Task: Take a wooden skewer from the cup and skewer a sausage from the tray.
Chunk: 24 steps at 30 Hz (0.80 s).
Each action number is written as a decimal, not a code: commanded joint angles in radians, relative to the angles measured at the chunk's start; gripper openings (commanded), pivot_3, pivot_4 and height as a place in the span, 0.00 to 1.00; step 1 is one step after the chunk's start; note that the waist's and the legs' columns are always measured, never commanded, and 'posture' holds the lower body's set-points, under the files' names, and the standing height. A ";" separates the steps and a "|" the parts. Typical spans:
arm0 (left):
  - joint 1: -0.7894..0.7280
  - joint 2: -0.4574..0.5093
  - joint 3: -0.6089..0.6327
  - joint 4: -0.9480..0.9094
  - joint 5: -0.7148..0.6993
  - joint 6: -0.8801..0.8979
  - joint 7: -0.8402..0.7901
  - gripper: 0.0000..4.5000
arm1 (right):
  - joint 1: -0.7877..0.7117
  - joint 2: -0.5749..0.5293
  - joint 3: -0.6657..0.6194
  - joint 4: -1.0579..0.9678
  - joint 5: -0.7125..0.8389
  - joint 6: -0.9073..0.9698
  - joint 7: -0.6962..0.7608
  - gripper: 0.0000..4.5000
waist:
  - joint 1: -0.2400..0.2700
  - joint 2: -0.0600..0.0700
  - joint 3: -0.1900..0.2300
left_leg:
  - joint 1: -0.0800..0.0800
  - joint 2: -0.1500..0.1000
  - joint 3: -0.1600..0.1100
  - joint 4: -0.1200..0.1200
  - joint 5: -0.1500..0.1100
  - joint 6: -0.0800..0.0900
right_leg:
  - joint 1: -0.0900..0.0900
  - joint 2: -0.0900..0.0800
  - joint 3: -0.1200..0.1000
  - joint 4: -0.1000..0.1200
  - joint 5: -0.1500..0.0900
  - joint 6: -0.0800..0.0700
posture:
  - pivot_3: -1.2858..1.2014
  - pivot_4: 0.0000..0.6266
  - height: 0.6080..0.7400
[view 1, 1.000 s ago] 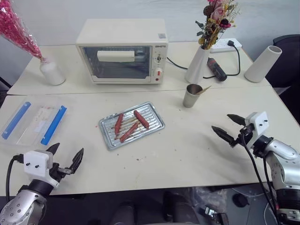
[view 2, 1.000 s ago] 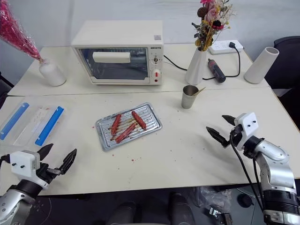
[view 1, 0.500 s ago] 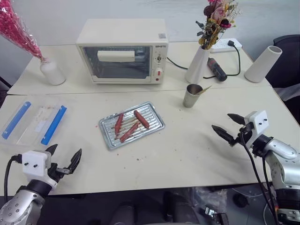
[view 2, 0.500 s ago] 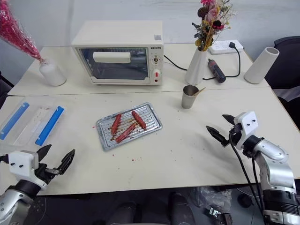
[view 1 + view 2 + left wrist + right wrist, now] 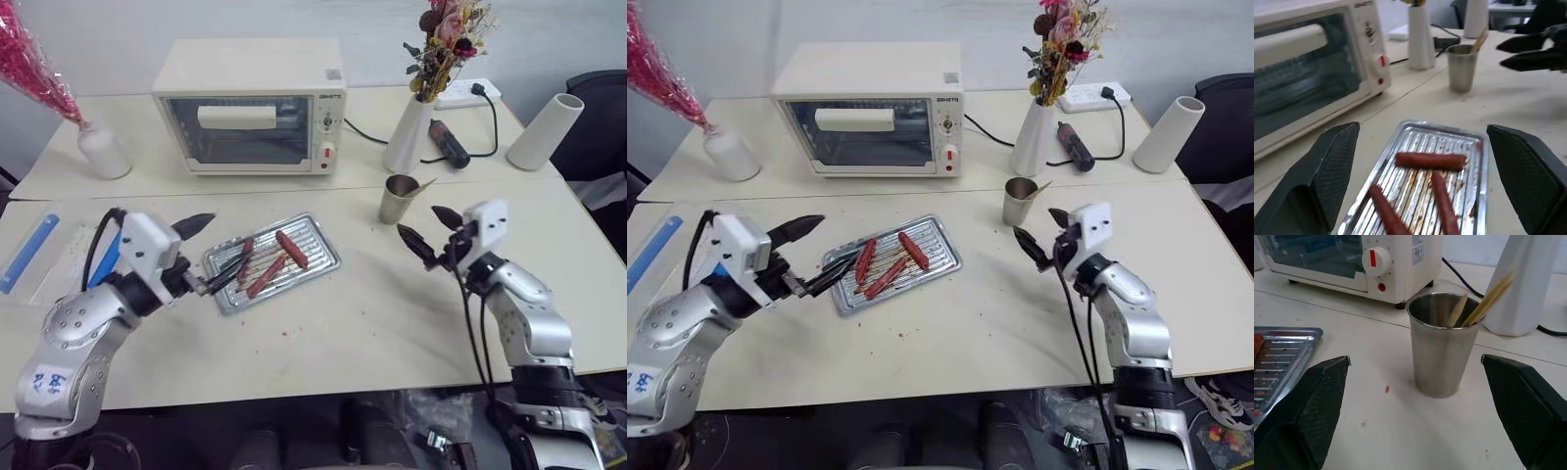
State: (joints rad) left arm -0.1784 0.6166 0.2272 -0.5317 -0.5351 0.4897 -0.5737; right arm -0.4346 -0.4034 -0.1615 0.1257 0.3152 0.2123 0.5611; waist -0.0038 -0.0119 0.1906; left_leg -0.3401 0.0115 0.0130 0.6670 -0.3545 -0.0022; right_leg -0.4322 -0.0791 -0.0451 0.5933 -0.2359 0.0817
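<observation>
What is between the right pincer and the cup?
Only bare table. The right wrist view shows the cup with its skewers ahead of the open right pincer, nothing in the way.

- White table [image 5: 392,313] carries a silver tray [image 5: 323,262], metal cup [image 5: 397,200] and blue-clipped plastic box [image 5: 29,257].
- Behind: toaster oven [image 5: 251,106], flower vase [image 5: 408,134], white cylinder [image 5: 545,131], power strip [image 5: 468,92].
</observation>
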 commanded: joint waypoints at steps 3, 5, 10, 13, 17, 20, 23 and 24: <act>-0.091 -0.027 -0.056 0.015 -0.007 -0.004 -0.004 0.98 | -0.059 0.031 -0.006 0.048 -0.024 -0.068 -0.043 1.00 | 0.000 0.000 0.000 | -0.001 0.000 0.000 0.000 0.001 -0.001 | -0.001 0.001 0.000 -0.001 0.000 0.000 | 0.52 0.24 1.00; -0.107 -0.036 -0.065 0.031 -0.002 -0.007 -0.003 0.98 | -0.073 0.041 -0.003 0.060 -0.027 -0.082 -0.044 1.00 | -0.002 0.000 0.000 | -0.002 0.000 0.001 0.000 0.001 -0.001 | -0.001 0.001 0.000 -0.002 0.000 0.000 | 0.52 0.24 1.00; -0.119 -0.046 -0.081 0.063 0.021 -0.033 -0.011 0.98 | -0.094 0.055 0.005 0.075 -0.033 -0.106 -0.042 1.00 | 0.000 0.000 0.000 | -0.002 0.000 0.003 0.000 0.000 -0.001 | -0.002 0.001 0.001 -0.001 0.000 0.001 | 0.52 0.24 1.00; -0.116 -0.046 -0.079 0.074 0.034 -0.046 -0.014 0.99 | -0.100 0.064 0.007 0.062 -0.028 -0.103 -0.043 0.96 | 0.000 0.000 0.000 | -0.002 0.000 0.002 0.000 0.000 0.000 | -0.002 0.001 0.001 -0.001 0.000 0.001 | 0.52 0.24 1.00; -0.108 -0.047 -0.074 0.079 0.042 -0.055 -0.013 1.00 | -0.096 0.069 0.010 0.033 -0.025 -0.089 -0.049 0.73 | 0.000 0.000 0.000 | -0.002 0.000 0.002 0.000 0.000 0.000 | -0.002 0.001 0.001 0.000 0.000 0.001 | 0.52 0.24 1.00; -0.104 -0.047 -0.076 0.080 0.045 -0.059 -0.013 1.00 | -0.091 0.076 0.010 0.015 -0.020 -0.080 -0.055 0.55 | -0.001 0.000 0.000 | -0.002 0.000 0.003 0.000 0.000 0.000 | -0.003 0.001 0.001 0.000 0.000 0.001 | 0.52 0.24 1.00; -0.106 -0.047 -0.078 0.085 0.051 -0.063 -0.015 1.00 | -0.087 0.080 0.013 0.002 -0.021 -0.073 -0.059 0.35 | 0.000 0.000 0.000 | -0.002 0.001 0.002 0.000 0.000 0.000 | -0.003 0.001 0.001 0.000 0.000 0.001 | 0.52 0.24 1.00; -0.107 -0.046 -0.078 0.089 0.053 -0.064 -0.016 1.00 | -0.087 0.082 0.014 -0.002 -0.023 -0.070 -0.061 0.28 | 0.000 0.000 0.000 | -0.002 0.001 0.003 0.000 0.000 0.000 | -0.003 0.001 0.001 0.000 0.000 0.001 | 0.52 0.24 1.00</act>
State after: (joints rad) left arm -0.2809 0.5691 0.1400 -0.4241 -0.4857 0.4471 -0.5852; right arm -0.5188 -0.3246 -0.1409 0.1708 0.2790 0.1414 0.5084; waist -0.0042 -0.0118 0.1907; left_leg -0.3421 0.0120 0.0155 0.6672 -0.3544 -0.0025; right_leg -0.4351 -0.0784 -0.0438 0.5931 -0.2357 0.0823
